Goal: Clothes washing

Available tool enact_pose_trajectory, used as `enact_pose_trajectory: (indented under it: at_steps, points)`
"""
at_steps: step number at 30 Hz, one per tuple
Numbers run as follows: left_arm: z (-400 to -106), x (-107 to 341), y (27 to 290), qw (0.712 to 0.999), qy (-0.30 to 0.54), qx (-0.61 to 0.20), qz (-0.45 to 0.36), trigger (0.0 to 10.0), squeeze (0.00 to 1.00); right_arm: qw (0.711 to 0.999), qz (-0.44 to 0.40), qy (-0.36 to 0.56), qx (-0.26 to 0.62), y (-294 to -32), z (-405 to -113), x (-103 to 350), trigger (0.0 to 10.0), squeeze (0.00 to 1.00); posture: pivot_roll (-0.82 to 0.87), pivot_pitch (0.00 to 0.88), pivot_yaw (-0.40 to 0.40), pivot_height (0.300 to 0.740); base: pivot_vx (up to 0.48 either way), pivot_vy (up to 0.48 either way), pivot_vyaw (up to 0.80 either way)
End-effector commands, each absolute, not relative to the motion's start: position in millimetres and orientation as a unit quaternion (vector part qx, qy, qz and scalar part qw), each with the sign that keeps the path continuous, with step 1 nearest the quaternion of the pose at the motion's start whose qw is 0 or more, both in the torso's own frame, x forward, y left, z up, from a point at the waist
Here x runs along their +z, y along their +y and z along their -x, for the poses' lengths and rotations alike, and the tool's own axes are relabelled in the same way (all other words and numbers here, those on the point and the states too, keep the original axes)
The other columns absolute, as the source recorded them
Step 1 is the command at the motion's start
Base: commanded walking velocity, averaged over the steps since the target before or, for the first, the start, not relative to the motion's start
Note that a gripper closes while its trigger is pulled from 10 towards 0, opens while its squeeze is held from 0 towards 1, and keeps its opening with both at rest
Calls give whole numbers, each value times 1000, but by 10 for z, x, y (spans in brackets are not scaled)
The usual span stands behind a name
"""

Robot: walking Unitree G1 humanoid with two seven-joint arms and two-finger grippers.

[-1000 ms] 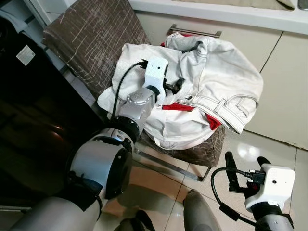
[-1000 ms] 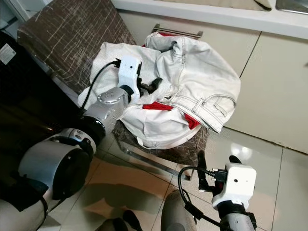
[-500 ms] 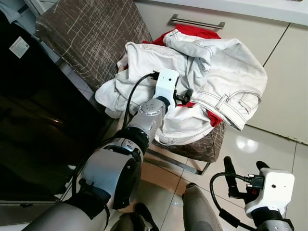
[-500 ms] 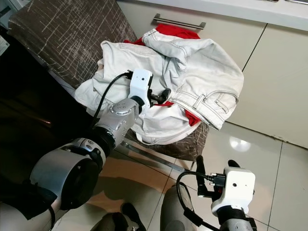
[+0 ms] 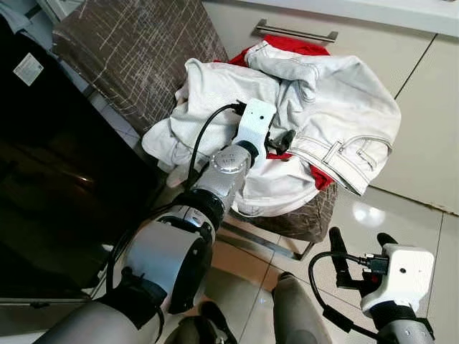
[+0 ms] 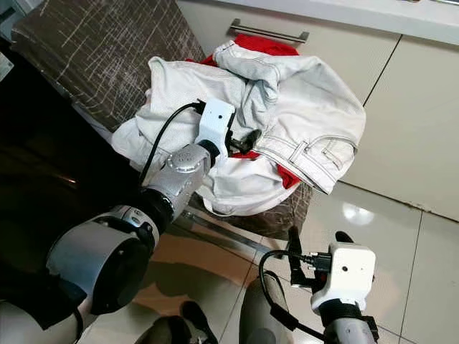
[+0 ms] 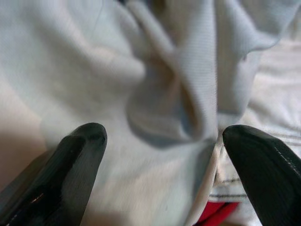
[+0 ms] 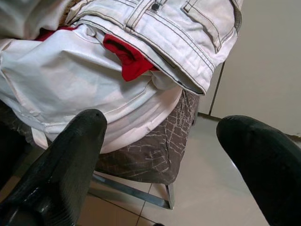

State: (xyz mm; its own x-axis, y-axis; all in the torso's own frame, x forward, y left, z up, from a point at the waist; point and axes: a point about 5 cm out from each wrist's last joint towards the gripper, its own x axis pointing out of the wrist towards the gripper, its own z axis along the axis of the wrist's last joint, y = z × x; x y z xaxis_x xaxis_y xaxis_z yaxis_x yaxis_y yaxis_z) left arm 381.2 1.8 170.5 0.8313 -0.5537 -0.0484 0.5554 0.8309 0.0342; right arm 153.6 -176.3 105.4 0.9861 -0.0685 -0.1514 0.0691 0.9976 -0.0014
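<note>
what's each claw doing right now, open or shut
Left claw: open, fingers spread over the white clothes on the chair.
Right claw: open, holding nothing, low beside the chair.

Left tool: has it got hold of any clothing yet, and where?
Nothing held. The left tool is open over a fold of the white garment.

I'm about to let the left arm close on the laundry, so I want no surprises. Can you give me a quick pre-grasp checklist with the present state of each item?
1. Left gripper open: ok, its black fingers stand wide apart.
2. Cloth between those fingers: ok, a fold of the white denim garment bulges into the gap.
3. Gripper over the pile on the brown fabric chair: ok.
4. Only one garment in the bite: cannot tell; the red garment peeks out just below the fold.
5. Right gripper out of the way: ok, open, low over the tiled floor beside the chair.
</note>
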Motion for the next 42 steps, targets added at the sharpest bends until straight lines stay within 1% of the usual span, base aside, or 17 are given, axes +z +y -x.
enact_pose_trajectory:
  at_steps: [1,2,6,7,8,9,10,15,19,34,36,42]
  points:
    - [-3585,1785,-506,936,-9,-352,-6,10000,0,995,-6,88,-37,-1778,-1531,1008,10000,0,-620,251,190,736,0,0,0]
    - [-3578,1830,-528,933,-26,-358,-8,10000,0,996,-6,84,-36,-1774,-1561,1011,10000,0,-617,247,190,736,0,0,0]
    - [-3550,1872,-583,930,-37,-366,10,10000,0,997,-4,77,-31,-1756,-1617,1027,10000,0,-616,238,186,736,0,0,0]
    - [-3532,1861,-607,928,-33,-370,16,9098,0,997,-3,75,-30,-1755,-1626,1032,10000,0,-618,238,185,736,0,0,0]
    - [-3499,1819,-646,926,-24,-377,18,2510,0,997,-2,75,-30,-1761,-1631,1035,10000,0,-622,238,186,736,0,0,0]
    - [-3499,1819,-646,926,-24,-377,18,2510,0,997,-2,75,-30,-1761,-1631,1035,10000,0,-622,238,186,736,0,0,0]
    - [-3484,1797,-661,925,-20,-379,16,0,0,997,-2,75,-30,-1764,-1628,1034,10000,0,-622,238,186,736,0,0,0]
    - [-3363,1650,-774,916,4,-400,7,0,0,997,0,74,-32,-1773,-1637,1027,10000,0,-632,242,190,736,0,0,0]
    - [-3331,1591,-788,915,9,-403,-8,0,0,997,0,74,-33,-1764,-1641,1027,10000,0,-635,244,191,736,0,0,0]
    - [-3385,1532,-673,915,25,-402,-16,0,0,997,1,73,-39,-1792,-1649,1023,10000,0,-628,244,189,736,0,0,0]
    - [-3416,1532,-626,919,26,-393,-12,0,0,997,1,74,-37,-1788,-1657,1023,10000,0,-626,244,188,736,0,0,0]
    - [-3430,1534,-608,921,28,-389,-16,0,0,997,2,74,-34,-1783,-1669,1024,10000,0,-622,245,186,736,0,0,0]
